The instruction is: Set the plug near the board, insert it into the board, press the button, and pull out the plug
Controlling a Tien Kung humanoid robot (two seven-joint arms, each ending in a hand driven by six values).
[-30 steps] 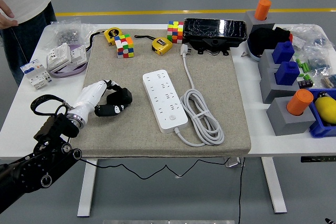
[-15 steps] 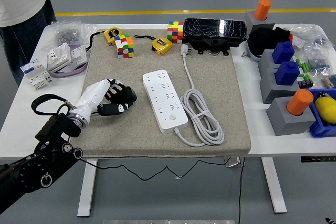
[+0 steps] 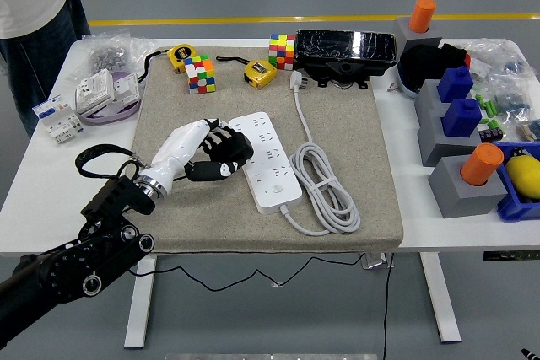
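A white power strip (image 3: 268, 162) lies on the grey mat (image 3: 337, 99) in the middle of the table, its button near the near end. Its white cord is coiled (image 3: 323, 185) to its right and runs back to the white plug (image 3: 296, 80), which lies loose on the mat at the far side by a black box. My left hand (image 3: 221, 151) has black fingers curled and holds nothing. It hovers at the strip's left edge. My right arm is out of view.
Two colour cubes (image 3: 200, 72) (image 3: 282, 51) and two yellow tape measures (image 3: 260, 72) lie at the mat's far edge. A black box (image 3: 346, 51) sits behind the plug. Grey blocks with orange and blue pegs (image 3: 460, 128) stand at right. A person (image 3: 34, 6) stands at the far left.
My left hand has moved right across the mat, from well left of the power strip to its left edge. The person at the far left has shifted slightly.
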